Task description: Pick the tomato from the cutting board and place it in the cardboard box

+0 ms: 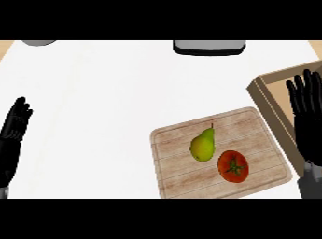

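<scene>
Head view, the only one you get. The tomato (233, 166) sits on the cutting board (184, 158), in its lower right part, just beside the pear (202, 145) and right of it; you cannot tell whether the two touch. It is slightly taller than wide here, long axis running up and down the view with a small tilt, and its green stem cap faces up toward you. The pear stands with its stem pointing to the view's top and its fat end toward the bottom. The board lies skewed on the white table (108, 93), its grain running roughly left to right.

The cardboard box (268, 93) is right of the board, just beside its upper right corner. Your right robot hand (312, 119) hovers over the box with fingers straight and spread, holding nothing, and it hides much of the box's inside; the right edge of the view cuts off the rest. Your left robot hand (5, 144) rests at the left edge, fingers straight and together, pointing up, empty.

At the top edge, a dark-and-grey object (209, 47) and a grey one (39, 42) are cut off; you cannot make out what they are.
</scene>
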